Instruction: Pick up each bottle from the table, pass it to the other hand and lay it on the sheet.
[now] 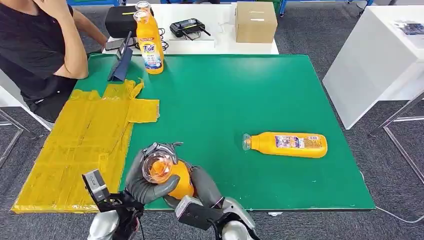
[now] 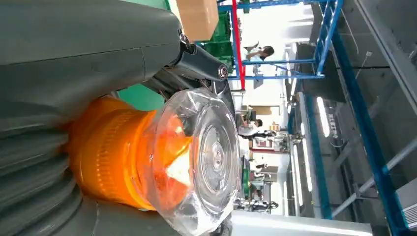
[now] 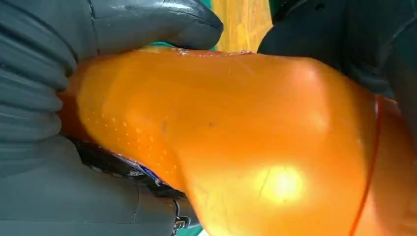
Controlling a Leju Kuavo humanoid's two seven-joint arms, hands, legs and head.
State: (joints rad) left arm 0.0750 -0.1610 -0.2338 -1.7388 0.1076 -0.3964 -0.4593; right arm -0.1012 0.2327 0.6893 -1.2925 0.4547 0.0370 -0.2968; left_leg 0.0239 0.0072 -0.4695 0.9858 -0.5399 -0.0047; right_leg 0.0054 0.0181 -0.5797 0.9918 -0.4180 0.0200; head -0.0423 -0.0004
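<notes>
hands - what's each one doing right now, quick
Left hand: holding the orange bottle near its clear cap.
Right hand: holding the same bottle's body.

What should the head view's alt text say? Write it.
Both robot hands, left hand and right hand, hold an orange bottle over the green table. Another bottle lies flat beyond; two more stand near the yellow sheet.

Sheet (image 1: 75,150) bare (tablet stand (image 1: 121,65), upright bottles (image 1: 150,45) at far end).

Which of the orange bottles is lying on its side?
The bottle on the right of the green mat; two stand upright at the far left corner, another is held by both hands.
</notes>
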